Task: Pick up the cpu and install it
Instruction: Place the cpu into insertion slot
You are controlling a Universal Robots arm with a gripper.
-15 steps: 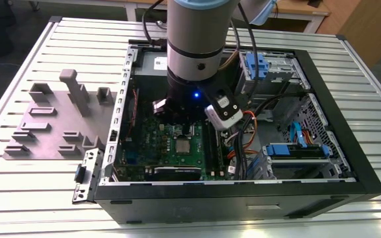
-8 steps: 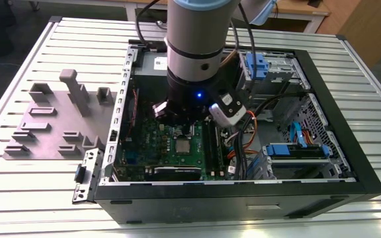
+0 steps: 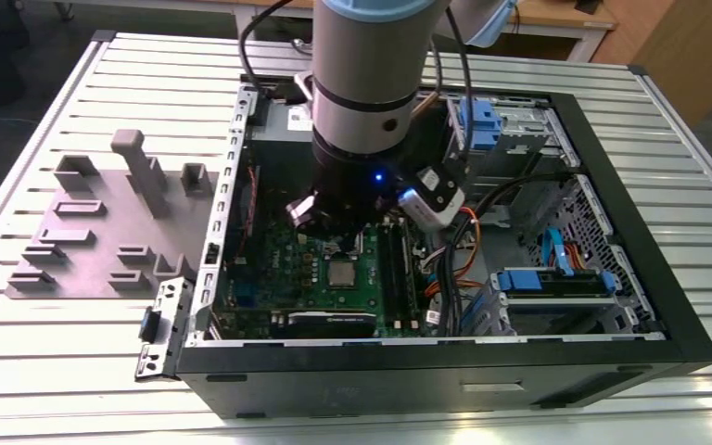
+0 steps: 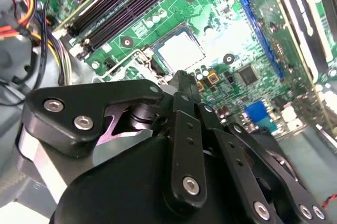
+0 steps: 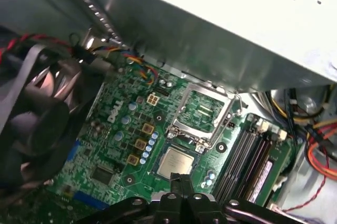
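The arm is leaning right down into the open computer case (image 3: 619, 190) on the slatted table (image 3: 71, 357), its wrist low over the green motherboard (image 5: 118, 142). Now look at the cpu (image 3: 341, 272): it lies flat in its socket, silvery top up, level with the board, near the middle of the board in the exterior view. In the first wrist view the same chip (image 5: 175, 162) sits just beside the metal socket frame (image 5: 179, 107), and that frame stands swung up and open, so the chip is uncovered.

The gripper (image 5: 181, 181) hangs right at the chip's edge, its black fingers (image 4: 184, 84) drawn together to a narrow tip with nothing between them. Whether that tip touches the metal, I can't tell from here. In the second wrist view the cpu (image 4: 179, 50) shows bright just past the fingertip, with the long black memory slots (image 4: 121, 3) running alongside it.

Off on the exterior view's left, the grey tray (image 3: 84, 246) with its raised blocks lies on the table, right beside the case.
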